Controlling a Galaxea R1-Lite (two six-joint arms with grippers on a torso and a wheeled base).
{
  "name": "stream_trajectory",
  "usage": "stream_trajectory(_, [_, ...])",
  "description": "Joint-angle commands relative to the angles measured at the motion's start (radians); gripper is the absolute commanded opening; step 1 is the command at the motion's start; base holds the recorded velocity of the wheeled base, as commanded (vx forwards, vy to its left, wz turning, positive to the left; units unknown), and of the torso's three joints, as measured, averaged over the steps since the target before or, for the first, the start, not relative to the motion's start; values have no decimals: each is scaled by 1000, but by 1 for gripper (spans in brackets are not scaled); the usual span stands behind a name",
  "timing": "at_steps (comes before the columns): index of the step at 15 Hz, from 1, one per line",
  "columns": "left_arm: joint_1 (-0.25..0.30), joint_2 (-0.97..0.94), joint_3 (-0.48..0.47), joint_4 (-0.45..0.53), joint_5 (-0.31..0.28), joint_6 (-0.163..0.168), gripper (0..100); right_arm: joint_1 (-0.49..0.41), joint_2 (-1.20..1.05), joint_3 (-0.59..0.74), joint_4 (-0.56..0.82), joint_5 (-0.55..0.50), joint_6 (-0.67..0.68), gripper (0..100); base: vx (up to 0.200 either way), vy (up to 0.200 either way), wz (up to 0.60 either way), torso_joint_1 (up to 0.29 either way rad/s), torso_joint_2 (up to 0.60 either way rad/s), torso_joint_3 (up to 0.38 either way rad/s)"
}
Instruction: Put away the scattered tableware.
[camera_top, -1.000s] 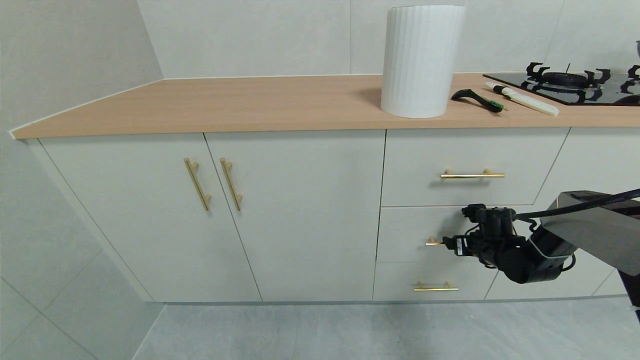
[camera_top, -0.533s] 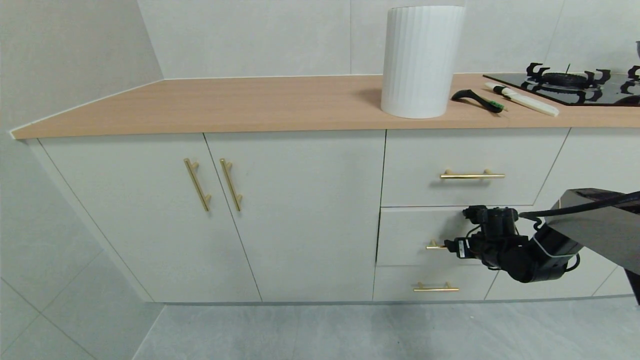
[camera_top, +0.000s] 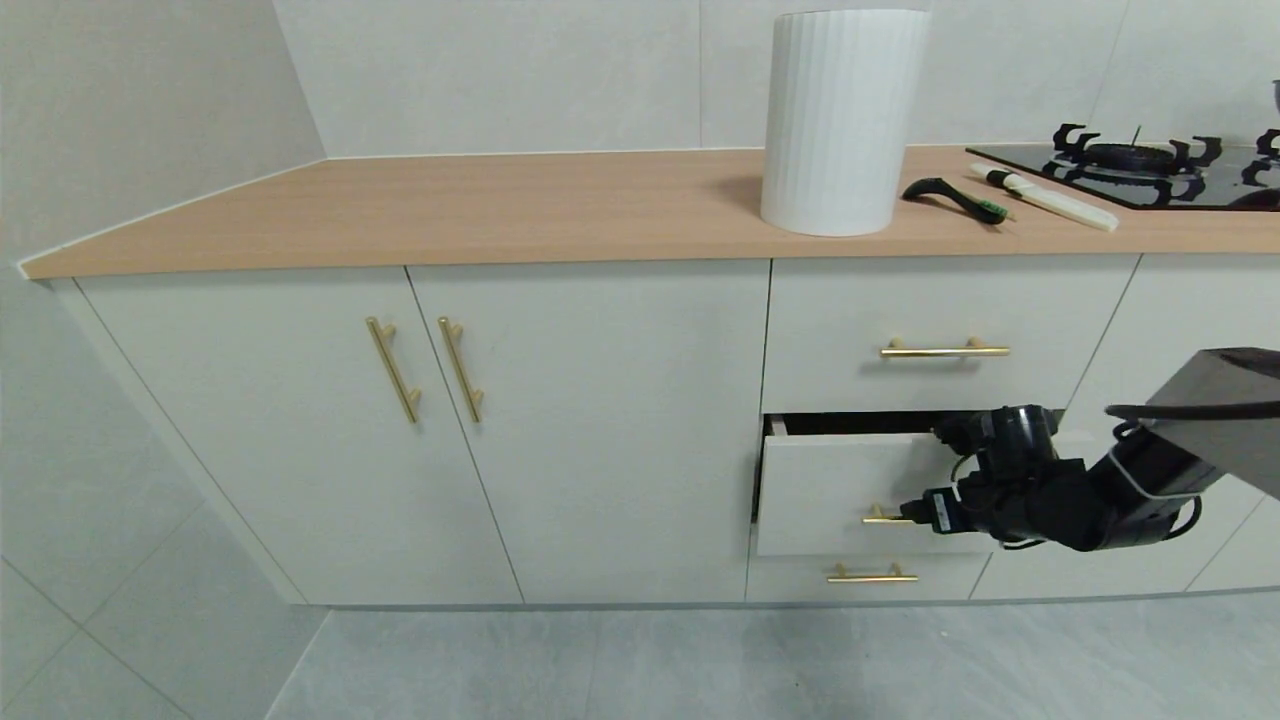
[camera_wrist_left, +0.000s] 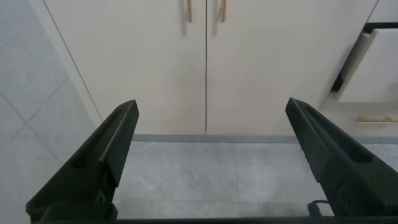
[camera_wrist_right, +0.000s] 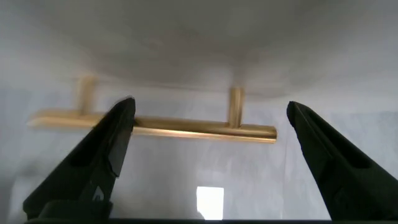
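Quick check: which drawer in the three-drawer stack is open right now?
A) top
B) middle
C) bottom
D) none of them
B: the middle drawer stands out from the cabinet face with a dark gap above it, and the right hand is at its gold handle.

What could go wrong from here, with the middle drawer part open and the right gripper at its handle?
The right gripper has its jaws wide apart at the slim gold bar handle, so it may slip off. The white middle drawer shows only a narrow gap, perhaps too tight for the black curved tool on the wooden counter.
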Motion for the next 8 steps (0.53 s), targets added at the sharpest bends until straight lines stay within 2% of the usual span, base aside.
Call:
stream_trajectory(1, [0, 0, 0, 0, 0, -2, 100, 28, -296, 41, 226, 75, -12, 100, 0, 0, 0, 0, 0, 0])
stream_trajectory(2, [0, 0, 0, 0, 0, 0, 100, 42, -386, 38, 315, 79, -10, 100, 0, 0, 0, 0, 0, 0])
stream_trajectory(3, [0, 0, 0, 0, 0, 0, 100, 57, -450, 42, 340, 79, -7, 100, 0, 0, 0, 0, 0, 0])
stream_trajectory(6, [0, 0, 0, 0, 0, 0, 100, 82, -516, 51, 331, 70, 2, 100, 0, 0, 0, 0, 0, 0])
stream_trajectory(8, [0, 0, 0, 0, 0, 0, 100, 82, -450, 53, 243, 60, 11, 100, 0, 0, 0, 0, 0, 0])
